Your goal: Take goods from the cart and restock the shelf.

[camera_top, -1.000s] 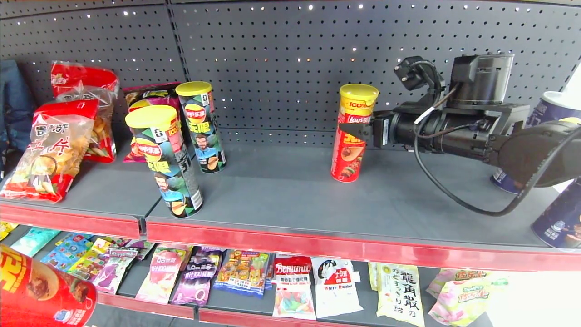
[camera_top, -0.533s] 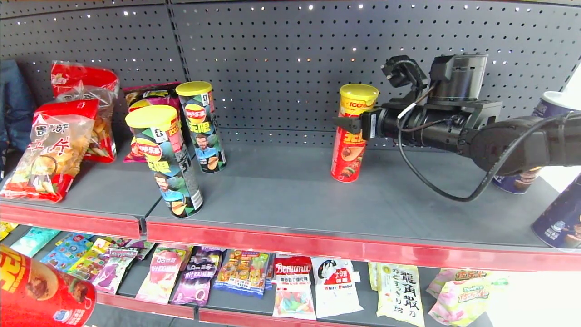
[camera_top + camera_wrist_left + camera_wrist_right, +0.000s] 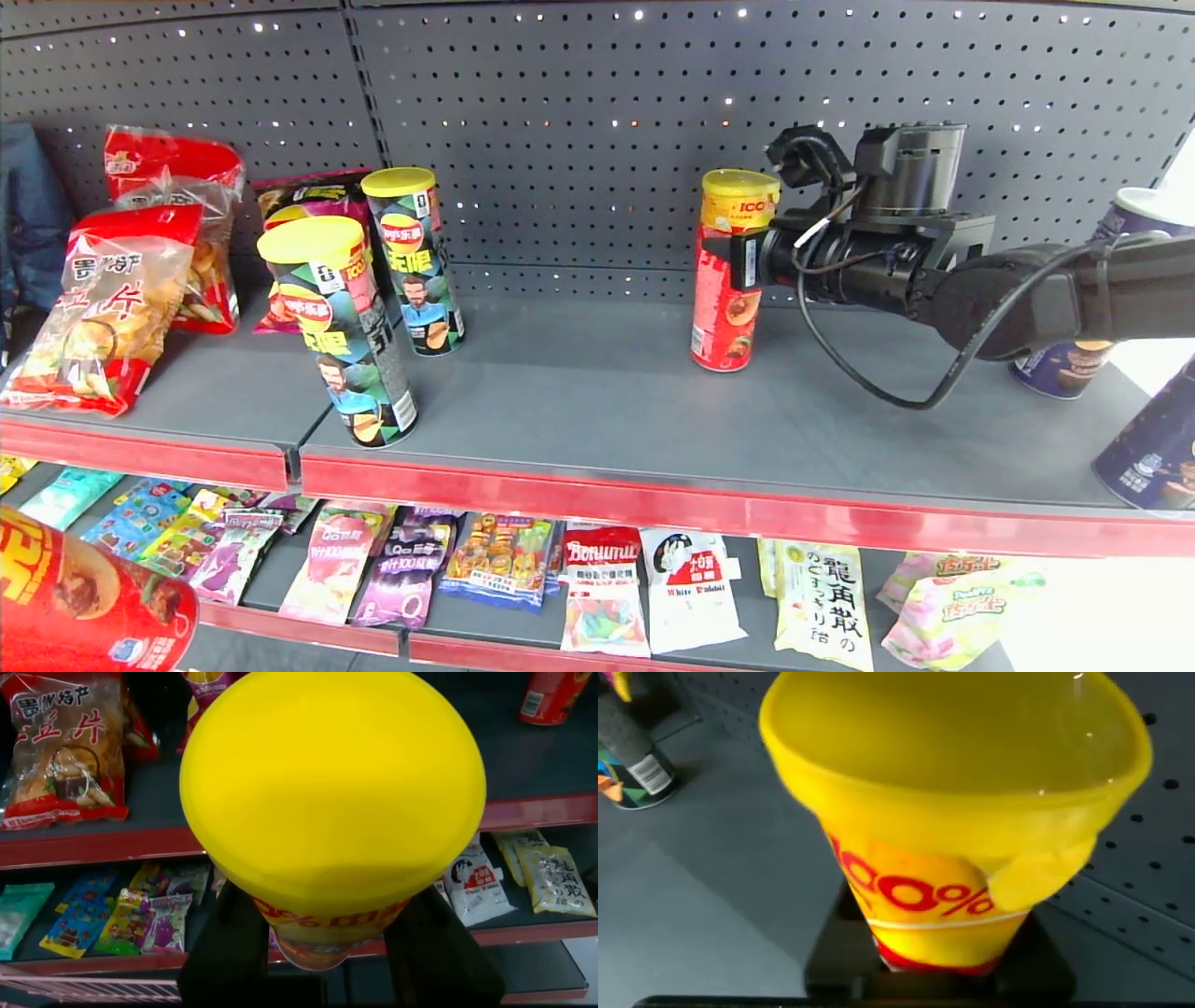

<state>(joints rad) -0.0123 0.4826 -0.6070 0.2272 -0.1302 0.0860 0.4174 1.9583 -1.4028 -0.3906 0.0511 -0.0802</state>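
Note:
A red chip can with a yellow lid (image 3: 726,280) stands on the upper grey shelf (image 3: 579,401), close to the pegboard. My right gripper (image 3: 735,261) comes in from the right at mid-height and is shut on this can. In the right wrist view the can's lid (image 3: 952,784) sits just ahead of the right gripper (image 3: 934,957). A second red can (image 3: 79,602) is low at the left, below the upper shelf's front edge. My left gripper (image 3: 327,952) is shut on that can, whose yellow lid (image 3: 332,784) faces the camera, with dark fingers (image 3: 234,943) on either side.
Two green-and-black cans (image 3: 341,327) (image 3: 415,257) and red snack bags (image 3: 103,308) occupy the shelf's left part. Blue cups (image 3: 1064,369) (image 3: 1153,453) stand at the right end. Bare shelf lies between the cans. Candy bags (image 3: 597,583) fill the lower shelf.
My right arm has pushed further left, and the can in it has turned about its axis. The left arm's can has barely moved.

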